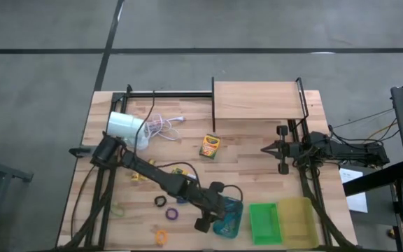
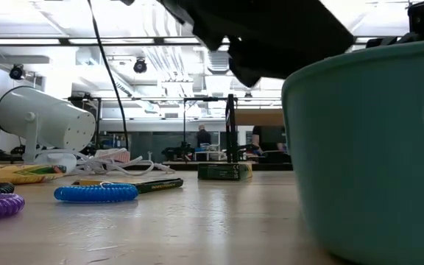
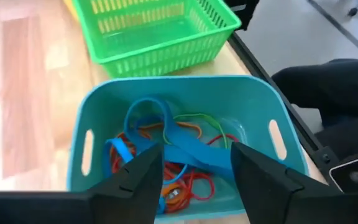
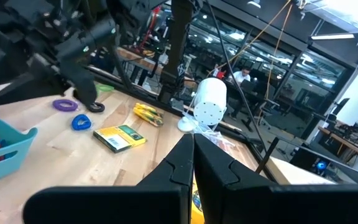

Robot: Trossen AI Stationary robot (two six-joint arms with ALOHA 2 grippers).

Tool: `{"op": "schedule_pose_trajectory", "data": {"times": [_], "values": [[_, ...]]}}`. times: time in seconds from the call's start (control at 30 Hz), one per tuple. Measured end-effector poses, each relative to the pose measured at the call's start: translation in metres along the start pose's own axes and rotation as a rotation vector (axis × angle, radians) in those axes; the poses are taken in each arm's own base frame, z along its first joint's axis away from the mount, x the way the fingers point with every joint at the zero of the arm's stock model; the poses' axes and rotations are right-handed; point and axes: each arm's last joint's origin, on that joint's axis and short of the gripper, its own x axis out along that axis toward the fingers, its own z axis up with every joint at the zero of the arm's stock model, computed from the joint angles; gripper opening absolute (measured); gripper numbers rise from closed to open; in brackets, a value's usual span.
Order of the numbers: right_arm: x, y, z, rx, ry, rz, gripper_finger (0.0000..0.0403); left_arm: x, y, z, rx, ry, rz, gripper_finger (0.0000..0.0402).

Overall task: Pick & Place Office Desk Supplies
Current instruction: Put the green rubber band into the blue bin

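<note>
Currently, taking the teal tray [image 1: 229, 218] at the front edge of the table [image 1: 243, 175] as the reference, the layout from left to right is as follows. Well to the left of the tray lie an orange loop [image 1: 161, 236], a black loop [image 1: 160, 201] and a purple loop [image 1: 171, 213]. Farther left and toward the back stands the white lamp [image 1: 126, 126] with its cord [image 1: 161, 127]. Behind the tray, near the table's middle, lies a crayon box [image 1: 210, 145].

The left gripper [image 3: 194, 171] hangs directly over the teal tray. Its fingers [image 3: 135, 180] stand apart and grip nothing. Below them, inside the tray, lie blue bands [image 3: 166, 146], orange-red bands [image 3: 191, 183] and a green band [image 3: 197, 118], tangled together.

Just beside the tray on its right sits the green tray [image 1: 263, 221], and touching that one, the yellow tray [image 1: 297, 221].

Well to the right and behind the teal tray, near the wooden shelf [image 1: 257, 100], the right gripper [image 4: 193, 163] waits with its fingers pressed together and holding nothing.
</note>
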Motion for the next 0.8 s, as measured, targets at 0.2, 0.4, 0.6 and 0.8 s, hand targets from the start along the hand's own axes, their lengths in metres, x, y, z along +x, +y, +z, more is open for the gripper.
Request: {"op": "schedule_pose_trajectory", "data": {"times": [0.2,0.4,0.6,0.8], "values": [[0.000,0.000,0.000,0.000,0.002,0.000,0.0008,-0.018,-0.001,0.006,-0.133,0.052,0.073,0.0194],[0.000,0.000,0.000,0.000,0.003,0.001,0.0008,-0.035,-0.016,0.006,-0.283,0.083,0.199,0.0193],[0.000,0.000,0.000,0.000,0.002,0.001,0.0008,-0.044,-0.042,-0.007,-0.400,0.165,0.310,0.0188],[0.000,0.000,0.000,0.000,0.002,0.000,0.0008,-0.052,-0.064,-0.024,-0.582,0.260,0.398,0.0184]]}}
